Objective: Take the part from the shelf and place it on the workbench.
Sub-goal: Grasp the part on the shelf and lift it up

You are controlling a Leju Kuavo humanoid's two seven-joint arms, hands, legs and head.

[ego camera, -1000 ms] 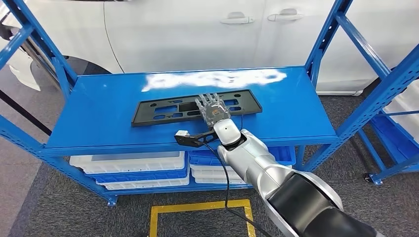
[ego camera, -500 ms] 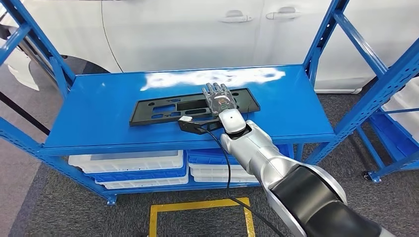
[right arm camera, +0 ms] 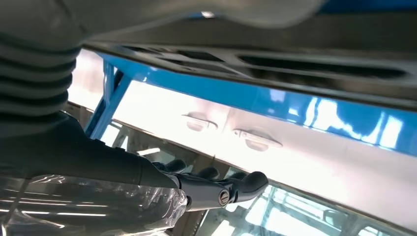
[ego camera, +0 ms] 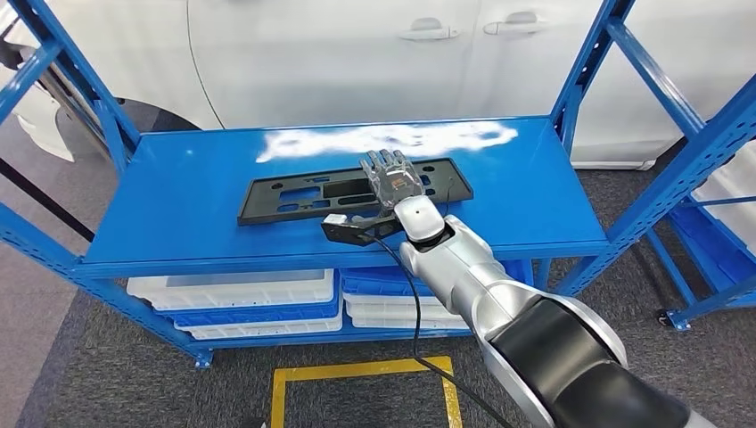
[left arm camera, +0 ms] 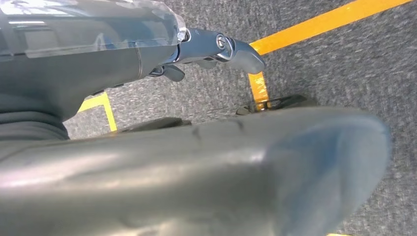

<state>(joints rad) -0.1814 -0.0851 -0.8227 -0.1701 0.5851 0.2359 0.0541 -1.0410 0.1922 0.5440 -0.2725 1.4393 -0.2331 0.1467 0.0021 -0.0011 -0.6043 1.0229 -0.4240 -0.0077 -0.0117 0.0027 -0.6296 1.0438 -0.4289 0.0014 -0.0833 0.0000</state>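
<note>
One black plastic part (ego camera: pixel 353 191), long, flat and slotted, lies on the top deck of the blue shelf (ego camera: pixel 178 205), its length running across the deck, roughly midway between front and back edges. The right hand (ego camera: pixel 390 176) is stretched out above the part's right half, back of the hand facing up, fingers (ego camera: pixel 382 160) extended and pointing toward the white car (ego camera: pixel 357 53) behind the shelf. In the right wrist view the hand (right arm camera: pixel 196 189) shows its fingers straight and apart with nothing between them, and the part (right arm camera: pixel 295 69) spans the frame just beside them; contact with the part cannot be told. A black wrist camera bracket (ego camera: pixel 348 230) juts from the right forearm over the front of the deck. White and blue trays (ego camera: pixel 241 299) are stacked on the lower level. The left hand (left arm camera: pixel 196 49) hangs over grey carpet with yellow floor tape (left arm camera: pixel 319 22), dark fingers extended, holding nothing.
</note>
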